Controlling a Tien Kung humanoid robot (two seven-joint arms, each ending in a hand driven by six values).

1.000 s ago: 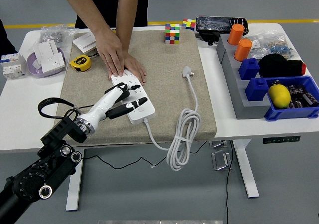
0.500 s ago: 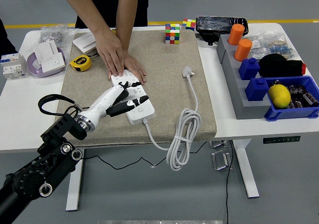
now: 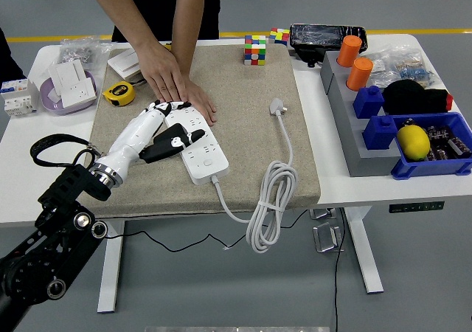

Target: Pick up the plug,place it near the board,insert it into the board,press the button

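The left hand (image 3: 164,129) has risen a little above the strip (image 3: 195,144) — still over its left side, fingers loosely spread, holding nothing. A person's hands (image 3: 177,92) still press the strip's far end. The plug (image 3: 278,108) lies on the mat (image 3: 243,81) to the right, cord (image 3: 269,199) trailing over the near edge.

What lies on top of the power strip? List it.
The person's hands press its far end; the robot's left hand hovers over its left side. Sockets beneath them are hidden.
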